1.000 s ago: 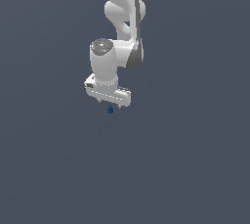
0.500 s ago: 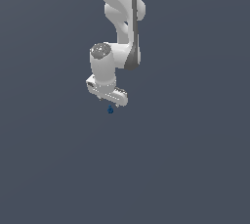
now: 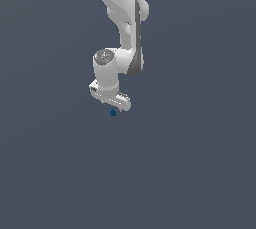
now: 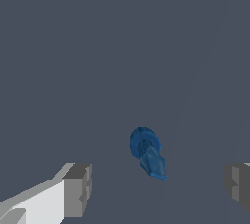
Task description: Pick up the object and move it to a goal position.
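Object (image 4: pixel 146 152) lay between the spread, open fingers of the hand (image 3: pixel 113 109), untouched; over the last second the wrist had swung slightly, suggesting alignment before closing.

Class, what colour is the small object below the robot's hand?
Blue; the object shows best in the wrist view.

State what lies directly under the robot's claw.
The small blue object sits below the open claw, between its two fingers, untouched. Nothing else shows; its underside is hidden.
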